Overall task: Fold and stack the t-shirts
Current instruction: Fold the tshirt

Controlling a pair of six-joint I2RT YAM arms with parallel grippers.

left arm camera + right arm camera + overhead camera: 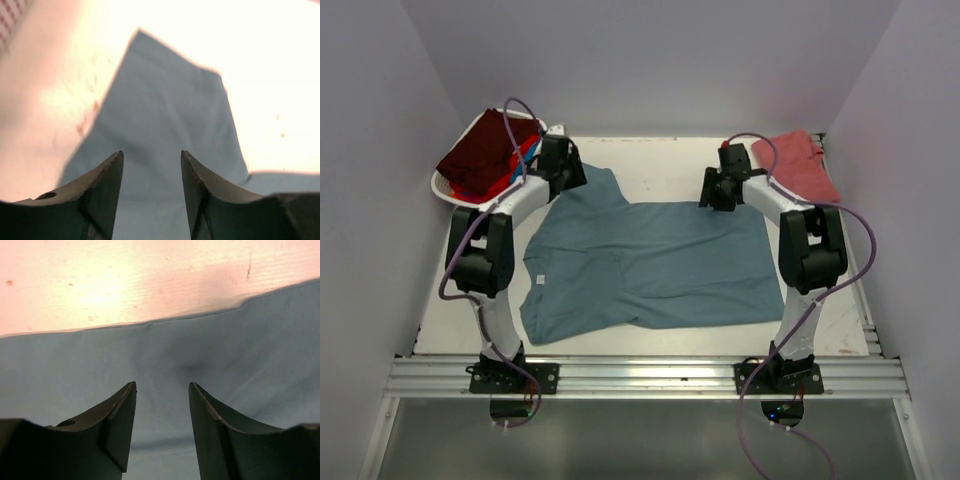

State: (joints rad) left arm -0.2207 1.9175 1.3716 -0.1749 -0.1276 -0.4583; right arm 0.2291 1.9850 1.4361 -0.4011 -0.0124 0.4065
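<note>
Slate teal-blue soft cloth t-shirt [650, 265] is spread on the white bench [660, 160], with one sleeve laid out at the far left. The left gripper [151, 155] and right gripper [162, 385] are poised over its far edge, jaws parted, nothing grasped. For a clean fold, the edge should be pinched at both ends together and drawn evenly toward the near hem.

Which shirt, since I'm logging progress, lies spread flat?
The slate-blue t-shirt, mid-table; the salmon t-shirt sits compact far right, the rest heaped in the white basket.
</note>
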